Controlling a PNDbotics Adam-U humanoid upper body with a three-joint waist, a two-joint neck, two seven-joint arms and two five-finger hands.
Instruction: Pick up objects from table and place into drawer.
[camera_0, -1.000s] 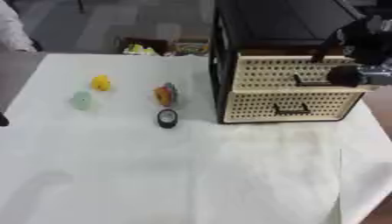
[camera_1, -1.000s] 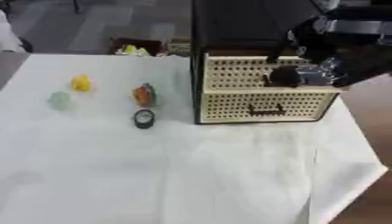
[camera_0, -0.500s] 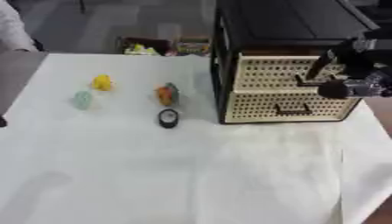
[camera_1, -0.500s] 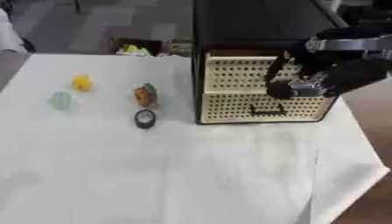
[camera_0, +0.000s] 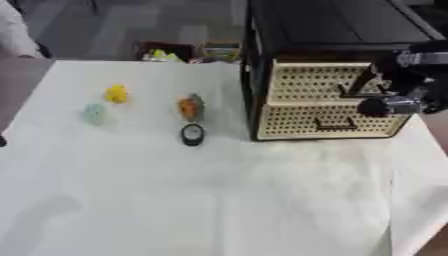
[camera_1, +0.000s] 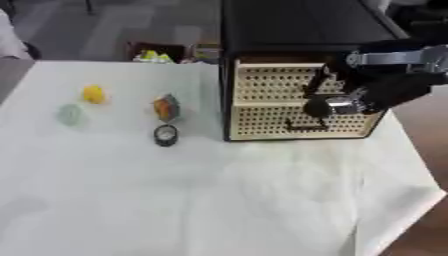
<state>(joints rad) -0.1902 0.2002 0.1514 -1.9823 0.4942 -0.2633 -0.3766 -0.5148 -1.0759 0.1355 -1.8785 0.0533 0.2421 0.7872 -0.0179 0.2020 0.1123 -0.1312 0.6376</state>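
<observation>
Four small things lie on the white-covered desk (camera_0: 219, 200), all in its left half and well apart from the robot's right hand. Nearest the front edge of that group is a small black round object (camera_0: 192, 134) with a pale centre, sitting close to the left side of the drawer unit. Just behind it stands an orange object (camera_0: 189, 106), also near the unit's left wall. Further toward the left edge rests a pale green object (camera_0: 94, 113), and just behind that, a yellow object (camera_0: 115, 93); their exact shapes cannot be made out.

Toward the desk's far right corner stands the drawer unit (camera_1: 271, 100), a black frame with cream perforated drawer fronts, one above the other, both looking closed. The lower front carries a dark handle (camera_1: 297, 126).

The robot's right hand (camera_1: 337, 102) comes in from the right edge and hangs in front of the drawer fronts, about where upper and lower drawers meet, overlapping the right part of the unit. Whether its fingers are curled or straight cannot be told, nor whether it touches the front. Of the left hand only a dark tip shows, at the left edge.

Beyond the desk's far edge, a dark box (camera_0: 166, 50) with yellowish contents sits on the floor.
</observation>
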